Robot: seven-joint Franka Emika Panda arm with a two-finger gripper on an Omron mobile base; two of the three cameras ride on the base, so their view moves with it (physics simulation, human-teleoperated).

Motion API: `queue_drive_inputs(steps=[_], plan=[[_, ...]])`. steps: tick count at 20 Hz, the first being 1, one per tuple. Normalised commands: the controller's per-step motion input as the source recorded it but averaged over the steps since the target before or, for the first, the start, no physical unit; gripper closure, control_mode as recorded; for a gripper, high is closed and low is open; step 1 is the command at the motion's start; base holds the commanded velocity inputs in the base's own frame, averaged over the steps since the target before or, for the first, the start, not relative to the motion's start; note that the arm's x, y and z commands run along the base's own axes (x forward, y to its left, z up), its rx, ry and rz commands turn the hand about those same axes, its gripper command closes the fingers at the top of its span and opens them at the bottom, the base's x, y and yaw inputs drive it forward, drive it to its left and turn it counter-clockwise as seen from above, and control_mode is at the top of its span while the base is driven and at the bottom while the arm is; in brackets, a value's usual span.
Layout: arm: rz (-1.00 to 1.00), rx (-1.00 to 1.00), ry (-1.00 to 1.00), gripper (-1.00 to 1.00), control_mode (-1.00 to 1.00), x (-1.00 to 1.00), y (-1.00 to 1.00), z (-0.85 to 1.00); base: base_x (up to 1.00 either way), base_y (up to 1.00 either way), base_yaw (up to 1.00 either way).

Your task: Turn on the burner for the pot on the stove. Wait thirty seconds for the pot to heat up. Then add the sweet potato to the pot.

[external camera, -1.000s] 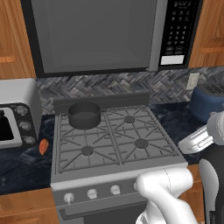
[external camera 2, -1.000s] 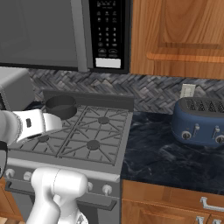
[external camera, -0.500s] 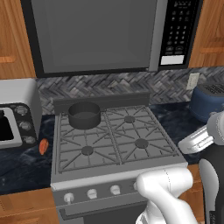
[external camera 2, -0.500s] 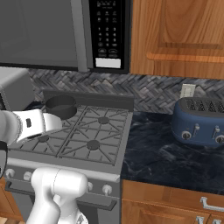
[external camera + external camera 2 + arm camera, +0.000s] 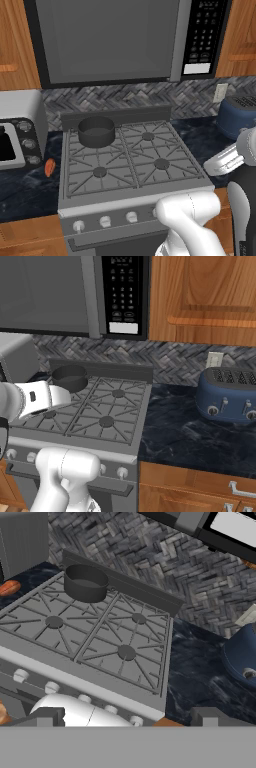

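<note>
My hand [image 5: 125,718] hangs released above the stove [image 5: 127,192]; the dark-grey pot [image 5: 96,131] sits round and straight-sided on its back-left burner, the orange sweet potato [image 5: 49,167] on the surface alongside.

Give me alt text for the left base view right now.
A dark pot sits on the back-left burner of a grey four-burner stove under a microwave. An orange sweet potato lies on the dark counter left of the stove, beside a toaster oven.
</note>
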Motion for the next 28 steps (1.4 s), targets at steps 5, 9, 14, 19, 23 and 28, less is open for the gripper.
queue_drive_inputs(steps=[5,9,14,19,23,28], plan=[[0.0,0.0,0.0,-1.0,-1.0,0.0,0.0,0.0,0.0,0.0,0.0],[0.0,0.0,0.0,-1.0,-1.0,0.0,0.0,0.0,0.0,0.0,0.0],[0.0,0.0,0.0,-1.0,-1.0,0.0,0.0,0.0,0.0,0.0,0.0],[0.0,0.0,0.0,-1.0,-1.0,0.0,0.0,0.0,0.0,0.0,0.0],[0.0,0.0,0.0,-1.0,-1.0,0.0,0.0,0.0,0.0,0.0,0.0],[0.0,0.0,0.0,-1.0,-1.0,0.0,0.0,0.0,0.0,0.0,0.0]])
